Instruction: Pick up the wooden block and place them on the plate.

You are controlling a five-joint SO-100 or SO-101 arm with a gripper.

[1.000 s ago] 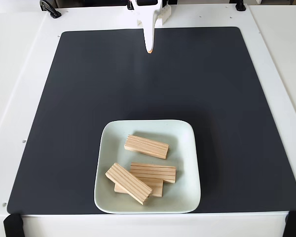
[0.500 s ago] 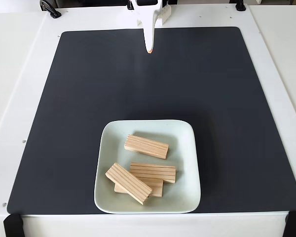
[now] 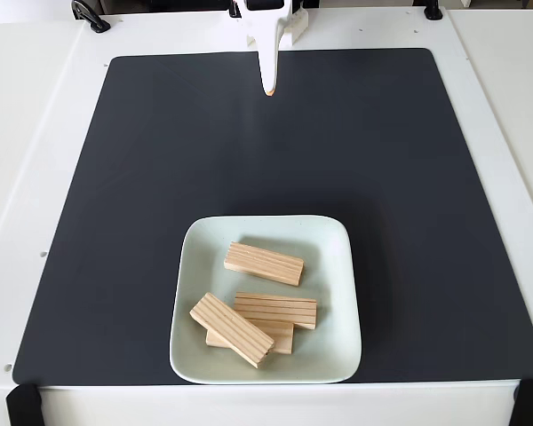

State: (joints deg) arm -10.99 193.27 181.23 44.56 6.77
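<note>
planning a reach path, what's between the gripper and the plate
In the fixed view, bare dark mat lies between the gripper and the plate.

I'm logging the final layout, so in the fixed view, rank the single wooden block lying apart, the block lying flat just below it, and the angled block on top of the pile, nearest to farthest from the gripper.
Measured from the gripper at the mat's top edge:
1. The lone block, in the upper part of the plate.
2. The flat block, mid-plate, right of centre.
3. The angled block, lower left, resting across another block.
</note>
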